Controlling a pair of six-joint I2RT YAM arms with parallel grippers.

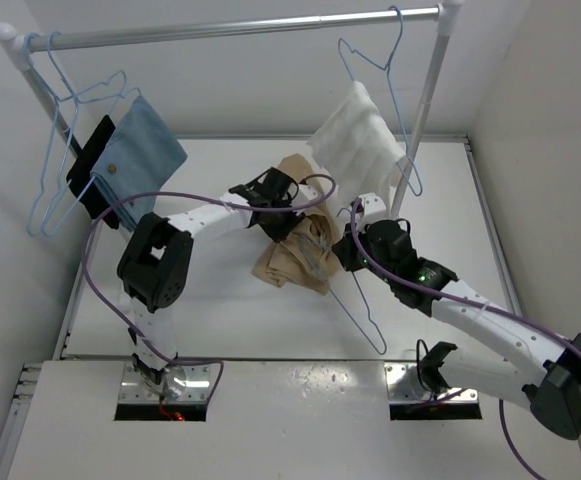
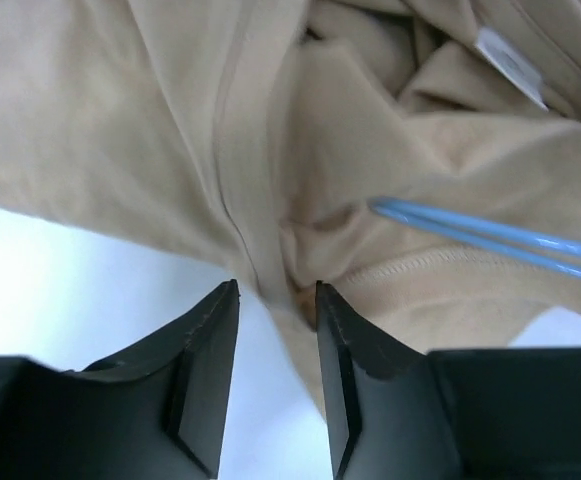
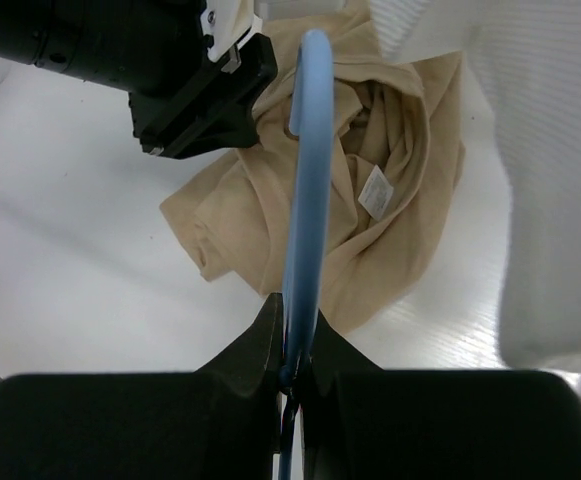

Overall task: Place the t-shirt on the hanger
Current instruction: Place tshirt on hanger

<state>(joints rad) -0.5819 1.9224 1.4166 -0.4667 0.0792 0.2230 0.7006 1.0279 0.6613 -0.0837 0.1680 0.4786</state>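
White tabletop (image 1: 210,320), frame centre: the left gripper (image 2: 276,305) is open at a fold of tan t-shirt (image 1: 298,252); the right gripper (image 3: 294,335) clamps the light-blue hanger (image 3: 306,180) beside it.

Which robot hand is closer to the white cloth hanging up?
Right. The right gripper, shut on the hanger, sits just below the white cloth; the left gripper is farther, at the t-shirt.

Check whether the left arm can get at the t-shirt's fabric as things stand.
Probably yes: the left gripper already sits at the t-shirt, open at a fold, nothing blocking.
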